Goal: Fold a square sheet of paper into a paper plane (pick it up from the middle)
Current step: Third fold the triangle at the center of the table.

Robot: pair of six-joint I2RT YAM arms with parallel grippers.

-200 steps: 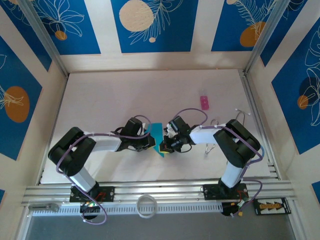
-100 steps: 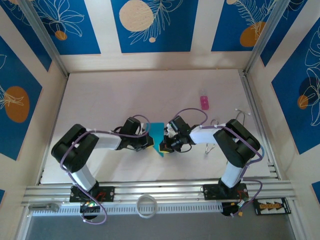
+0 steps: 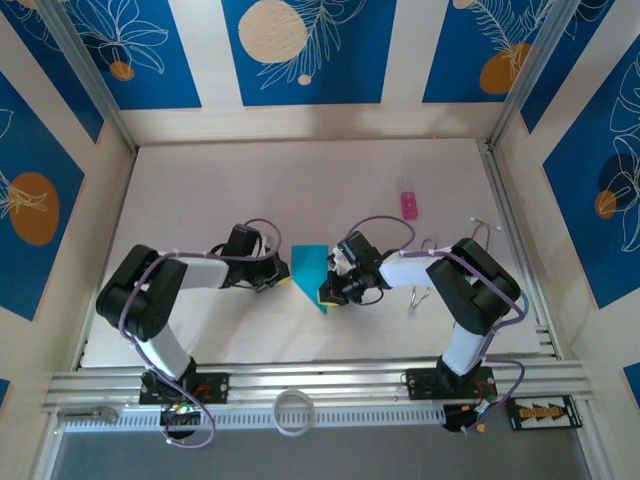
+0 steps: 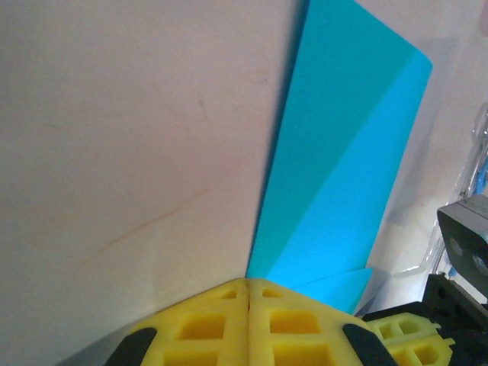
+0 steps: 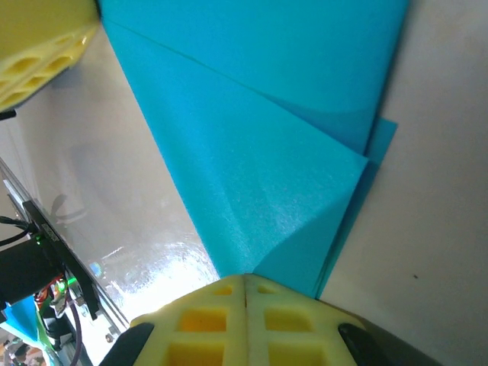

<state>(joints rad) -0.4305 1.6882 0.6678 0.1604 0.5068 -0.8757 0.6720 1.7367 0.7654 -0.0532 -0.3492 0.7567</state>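
pinching the folded cyan paper at its near point, the right gripper is clenched, yellow ribbed fingers pressed flat together. its wrist view shows overlapping creased layers; the left wrist view shows one smooth long flap. the left gripper is clamped too, tips meeting the paper's edge, grip unclear. farther off on the pale table lies a small pink object.

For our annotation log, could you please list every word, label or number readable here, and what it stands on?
None can be read.
The folded cyan-blue paper sheet is blank.
The small black-and-yellow plate at the near right bears marks too small to read.
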